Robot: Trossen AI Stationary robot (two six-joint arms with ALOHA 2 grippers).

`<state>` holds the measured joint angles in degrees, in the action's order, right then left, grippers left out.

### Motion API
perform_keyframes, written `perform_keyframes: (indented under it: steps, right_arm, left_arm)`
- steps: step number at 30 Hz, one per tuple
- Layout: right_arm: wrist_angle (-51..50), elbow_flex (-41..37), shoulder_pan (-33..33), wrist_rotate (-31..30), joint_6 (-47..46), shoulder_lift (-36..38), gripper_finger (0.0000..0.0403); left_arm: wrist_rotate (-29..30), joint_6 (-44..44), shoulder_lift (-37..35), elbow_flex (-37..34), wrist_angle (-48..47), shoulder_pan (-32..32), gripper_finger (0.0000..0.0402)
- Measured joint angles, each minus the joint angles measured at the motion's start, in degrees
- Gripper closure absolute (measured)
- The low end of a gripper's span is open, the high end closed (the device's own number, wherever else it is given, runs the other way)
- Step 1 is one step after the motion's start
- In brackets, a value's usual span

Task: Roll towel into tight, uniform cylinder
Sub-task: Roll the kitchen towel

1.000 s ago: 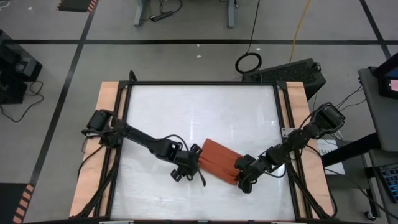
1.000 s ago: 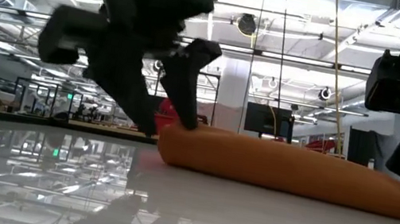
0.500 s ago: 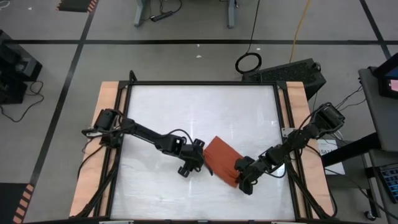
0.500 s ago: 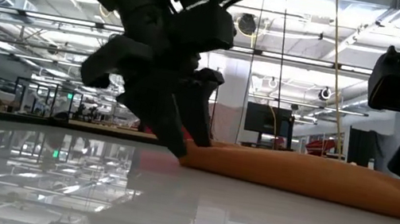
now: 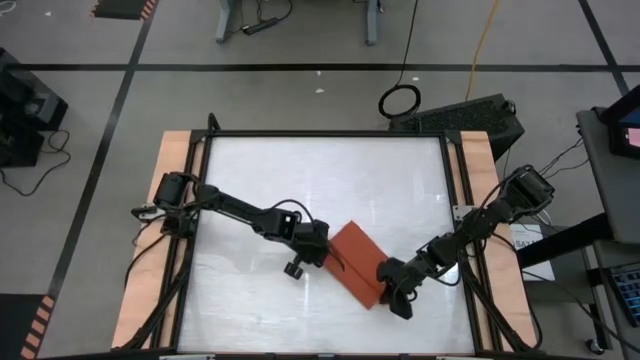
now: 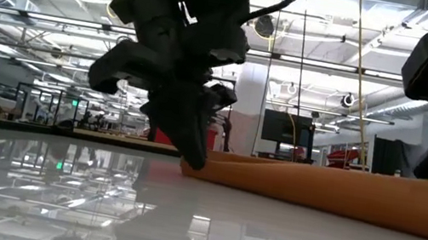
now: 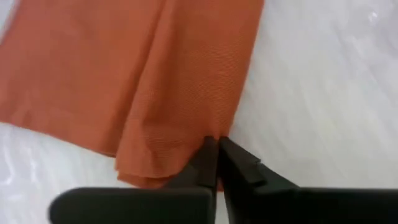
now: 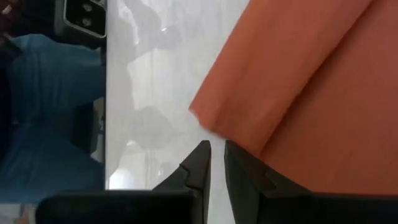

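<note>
Folded rust-orange towel lying lower centre-right of the high view on the white table. Thin, limp, light; likely slippery on the glossy surface. Left tool pinching its corner hem; right tool narrowly parted at the opposite edge. Best gripped at corners.

A matt, fine-woven orange cloth towel lies on a glossy, mirror-smooth white tabletop with raw-wood side edges.
</note>
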<state>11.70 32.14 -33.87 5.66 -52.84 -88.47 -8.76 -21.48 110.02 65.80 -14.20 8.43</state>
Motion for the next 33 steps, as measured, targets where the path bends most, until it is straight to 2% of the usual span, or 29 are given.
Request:
perform_keyframes:
  steps: [5, 9, 13, 20, 23, 27, 33]
  right_arm:
    - [0.00, 0.00, -0.03, 4.37, -0.11, 0.22, 0.0364]
    - [-0.34, 0.00, -0.61, 4.73, 0.48, 2.25, 0.0364]
    - [-0.79, 0.02, -1.75, 0.76, 2.54, 5.29, 0.0364]
    - [1.34, 0.07, -4.85, -7.91, 11.10, 7.46, 0.0360]
    - [1.85, 0.17, -6.16, -11.81, 14.45, 6.81, 0.0336]
    - [1.80, 0.17, -7.84, -17.29, 17.97, 6.42, 0.0278]
    - [-0.17, 0.17, -10.16, -24.01, 19.61, 6.38, 0.0189]
  left_arm:
    - [-3.20, 0.11, -0.09, 0.03, -5.20, -1.03, 0.0395]
    - [-10.39, 3.77, -0.13, 0.07, -8.24, -1.72, 0.0398]
    - [-15.46, 12.14, -0.11, 0.04, -9.10, -1.81, 0.0398]
    - [-23.95, 32.42, -0.07, 0.02, -5.39, -1.80, 0.0399]
    - [-26.37, 41.03, -0.06, 0.02, -2.23, -1.85, 0.0399]
    - [-28.58, 49.30, -0.04, 0.02, 2.92, -2.06, 0.0400]
    - [-30.41, 55.62, 0.15, 0.00, 4.49, -3.87, 0.0400]
